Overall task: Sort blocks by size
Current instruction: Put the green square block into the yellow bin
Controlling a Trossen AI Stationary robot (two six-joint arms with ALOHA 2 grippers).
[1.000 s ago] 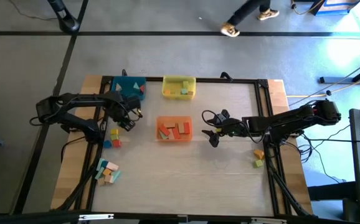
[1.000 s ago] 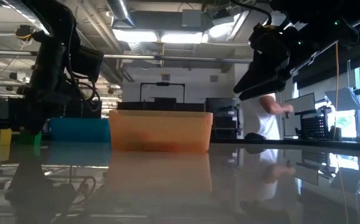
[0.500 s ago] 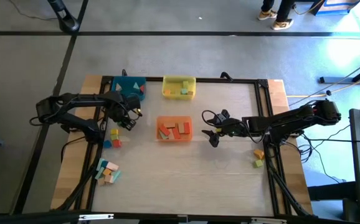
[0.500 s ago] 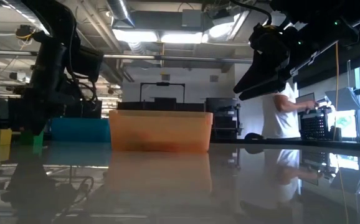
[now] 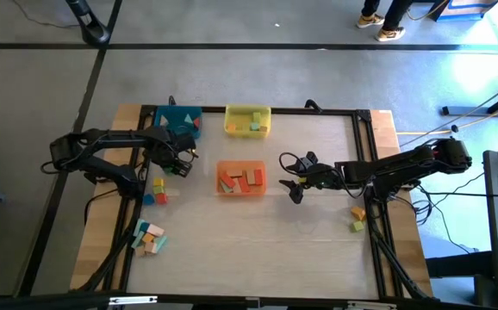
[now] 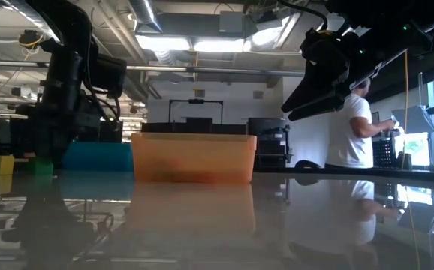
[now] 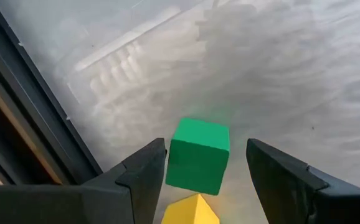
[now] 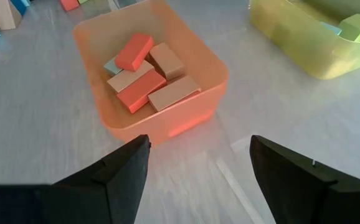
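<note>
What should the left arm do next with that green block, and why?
Probably lower and close. The left end effector is open, its fingers either side of the green block, not visibly touching it. The block stands on the table.

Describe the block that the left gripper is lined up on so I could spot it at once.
Start at the blue tray at the table's far left. Just in front of it the left gripper hangs open over a green cube, with a yellow block near it; it is the only dark green one there.
</note>
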